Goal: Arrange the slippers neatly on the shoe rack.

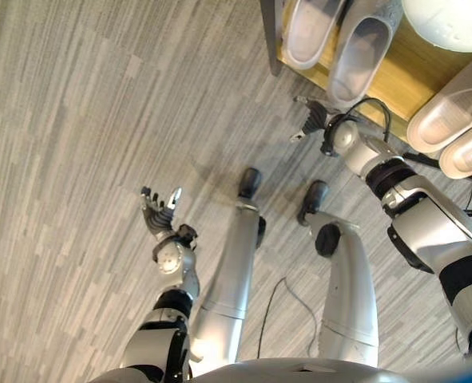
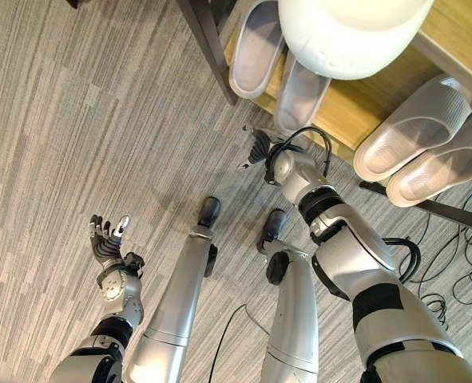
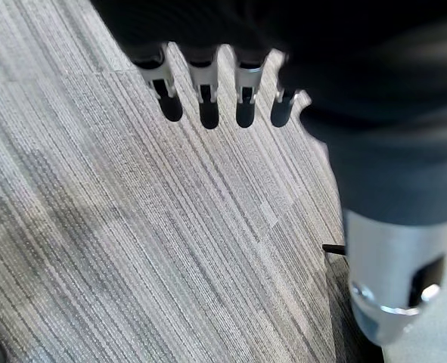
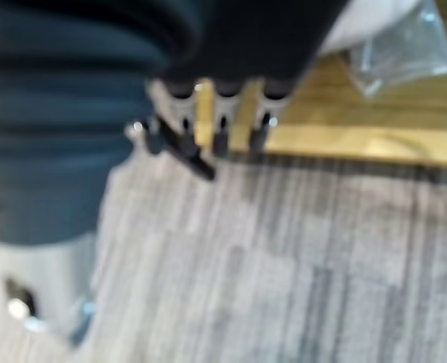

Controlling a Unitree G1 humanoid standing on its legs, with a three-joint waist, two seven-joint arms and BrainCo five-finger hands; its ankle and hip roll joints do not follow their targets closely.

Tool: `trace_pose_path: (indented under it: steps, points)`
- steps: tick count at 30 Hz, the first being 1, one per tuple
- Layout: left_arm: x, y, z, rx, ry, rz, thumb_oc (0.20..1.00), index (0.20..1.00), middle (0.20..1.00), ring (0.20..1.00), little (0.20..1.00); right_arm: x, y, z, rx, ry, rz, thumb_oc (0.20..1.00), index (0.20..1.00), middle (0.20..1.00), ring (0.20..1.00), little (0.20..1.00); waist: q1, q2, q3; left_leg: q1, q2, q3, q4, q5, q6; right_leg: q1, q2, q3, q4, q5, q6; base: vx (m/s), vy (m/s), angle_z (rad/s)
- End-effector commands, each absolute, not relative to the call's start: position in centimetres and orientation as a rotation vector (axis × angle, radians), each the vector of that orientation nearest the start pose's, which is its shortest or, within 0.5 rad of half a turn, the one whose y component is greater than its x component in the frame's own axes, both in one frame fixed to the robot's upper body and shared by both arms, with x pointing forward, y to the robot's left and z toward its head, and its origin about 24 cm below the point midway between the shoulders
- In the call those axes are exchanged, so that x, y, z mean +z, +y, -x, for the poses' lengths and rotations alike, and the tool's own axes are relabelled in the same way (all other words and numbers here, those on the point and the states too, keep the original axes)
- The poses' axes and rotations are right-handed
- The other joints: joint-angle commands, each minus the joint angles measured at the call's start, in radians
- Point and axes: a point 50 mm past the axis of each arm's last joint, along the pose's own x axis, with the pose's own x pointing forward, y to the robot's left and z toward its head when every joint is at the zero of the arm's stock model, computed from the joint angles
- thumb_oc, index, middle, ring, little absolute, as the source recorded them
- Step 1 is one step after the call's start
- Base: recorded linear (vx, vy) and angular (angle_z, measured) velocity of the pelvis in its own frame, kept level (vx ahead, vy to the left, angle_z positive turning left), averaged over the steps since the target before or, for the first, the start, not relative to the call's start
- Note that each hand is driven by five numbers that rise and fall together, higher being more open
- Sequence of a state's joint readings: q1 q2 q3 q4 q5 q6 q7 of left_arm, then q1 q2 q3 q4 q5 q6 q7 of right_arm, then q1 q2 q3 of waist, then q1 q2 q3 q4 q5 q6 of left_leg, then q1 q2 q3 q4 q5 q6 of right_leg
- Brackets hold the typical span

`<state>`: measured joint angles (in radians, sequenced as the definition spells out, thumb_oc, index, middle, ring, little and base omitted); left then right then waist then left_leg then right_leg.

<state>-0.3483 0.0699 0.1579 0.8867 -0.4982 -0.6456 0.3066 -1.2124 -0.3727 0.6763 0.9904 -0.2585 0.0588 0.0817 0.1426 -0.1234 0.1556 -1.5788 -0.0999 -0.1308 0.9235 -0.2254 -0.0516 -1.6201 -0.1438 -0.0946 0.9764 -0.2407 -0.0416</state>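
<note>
Slippers: two pale grey pairs lie on the wooden shelf of the shoe rack (image 2: 363, 104). The left pair (image 2: 277, 64) sits side by side at the rack's left end, heels toward the floor edge. The right pair (image 2: 427, 148) lies angled, touching each other, toward the right end.
Right hand: the right hand (image 2: 259, 146) hangs over the carpet (image 1: 84, 120) just off the shelf's front edge, near the heel of the left pair, fingers spread and straight, holding nothing.
Left hand: the left hand (image 1: 160, 211) is held out over bare carpet, well apart from the rack, fingers relaxed and apart, holding nothing.
Other things: a large white rounded object (image 2: 347, 32) sits above the shelf between the pairs, overlapping the left pair in the right eye view.
Progress: judged from how they lie, all the slippers are already on the rack; the right pair looks less square than the left.
Risk: a push from the right hand could shove the nearest slipper crooked or nudge it against its partner. The right pair overhangs the front edge, so a knock could tip it to the floor.
Edges: the dark rack leg (image 2: 208, 40) stands just left of the left pair and limits sideways reach there.
Open room: wide bare carpet to the left and near side gives free room for both arms to draw back.
</note>
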Motion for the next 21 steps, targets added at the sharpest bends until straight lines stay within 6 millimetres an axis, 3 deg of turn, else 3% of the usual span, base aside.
trace_pose_path:
  steps: [1,7,11,13,21]
  points:
    - [-2.0,23.4,-26.7,0.697,-0.058,0.341,1.0,1.0,1.0,1.0,1.0,21.0,-8.0,-41.5,0.371,-0.208,1.178,1.0,1.0,1.0,1.0,1.0,-0.011,0.019,-0.023,0.009,-0.02,0.059,-0.129,0.128,0.091,0.05,0.046,0.041,0.074,-0.096,0.006,0.0,0.0,0.0]
    - [-2.0,23.1,-26.8,0.688,-0.059,0.339,1.0,1.0,1.0,1.0,1.0,19.9,-6.8,-40.8,0.453,-0.203,1.198,1.0,1.0,1.0,1.0,1.0,-0.016,0.012,-0.023,0.009,-0.018,0.06,-0.128,0.128,0.092,0.052,0.046,0.038,0.077,-0.096,0.003,0.0,0.0,0.0]
    - [-1.9,23.4,-26.8,0.702,-0.057,0.344,1.0,1.0,1.0,1.0,1.0,18.9,-7.2,-40.5,0.466,-0.194,1.202,1.0,1.0,1.0,1.0,1.0,-0.021,0.013,-0.022,0.009,-0.015,0.063,-0.119,0.122,0.092,0.055,0.044,0.039,0.085,-0.104,0.0,0.0,0.0,0.0]
    - [-2.0,23.1,-26.8,0.698,-0.054,0.349,1.0,1.0,1.0,1.0,1.0,17.2,-7.8,-40.0,0.48,-0.173,1.174,1.0,1.0,1.0,1.0,1.0,-0.029,0.012,-0.023,0.009,-0.013,0.062,-0.113,0.117,0.091,0.058,0.044,0.038,0.088,-0.11,-0.002,0.0,0.0,0.0]
    - [-1.9,22.7,-27.0,0.704,-0.055,0.355,1.0,1.0,1.0,1.0,1.0,14.2,-10.3,-38.6,0.48,-0.13,1.176,1.0,1.0,1.0,1.0,1.0,-0.047,0.012,-0.026,0.009,-0.009,0.058,-0.12,0.113,0.089,0.065,0.057,0.036,0.073,-0.107,-0.003,0.0,-0.001,0.0]
